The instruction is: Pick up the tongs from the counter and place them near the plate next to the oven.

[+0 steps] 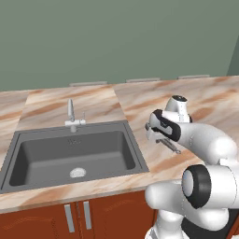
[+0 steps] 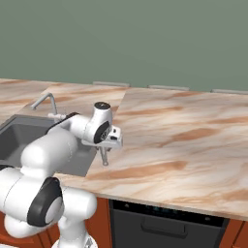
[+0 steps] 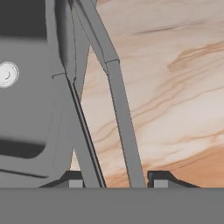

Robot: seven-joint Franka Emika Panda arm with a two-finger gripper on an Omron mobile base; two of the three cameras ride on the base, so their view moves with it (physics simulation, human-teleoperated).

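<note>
Pincer (image 3: 114, 180) astride one tongs (image 3: 121, 127), over one counter (image 3: 175, 87).

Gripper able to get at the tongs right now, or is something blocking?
Probably yes. In the hand view the tongs run up between the fingertips, and the gripper sits low over the counter beside the sink with nothing between. Whether it has closed on them is unclear.

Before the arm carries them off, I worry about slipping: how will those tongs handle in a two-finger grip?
The tongs look stiff: slim grey metal arms. Smooth, so probably slippery. Both arms pass between the gripper fingertips, so squeezing may spring them together. Long and narrow, they could swing.
</note>
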